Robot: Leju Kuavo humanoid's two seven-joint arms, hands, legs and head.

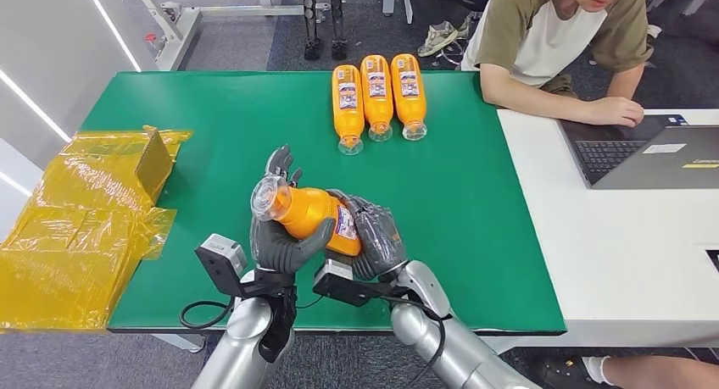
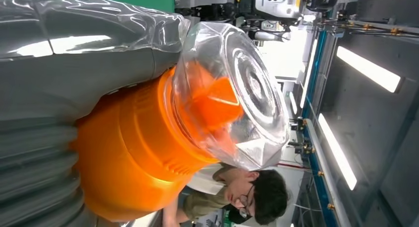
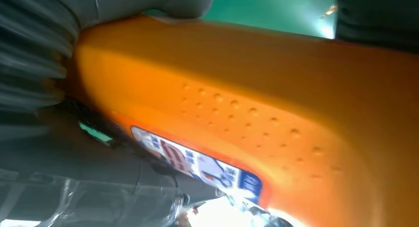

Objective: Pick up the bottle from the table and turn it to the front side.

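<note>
Orange bottle [image 1: 307, 211] held above the green tabletop [image 1: 475, 202], clear cap pointing away to the left. Fingers of the left hand [image 1: 284, 241] clamp its neck end; fingers of the right hand [image 1: 373, 236] wrap its labelled base.

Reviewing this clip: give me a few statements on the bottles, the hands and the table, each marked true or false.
1. Both hands hold one orange bottle above the green table. True: left hand, right hand.
2. Five bottles lie at the table's far edge. False: three bottles lie there, side by side.
3. The held bottle's clear cap points toward the robot's left. True.
4. The yellow plastic wrap lies at the table's right end. False: it is at the left end.
5. The person is holding a bottle. False: their arms rest by a laptop.
</note>
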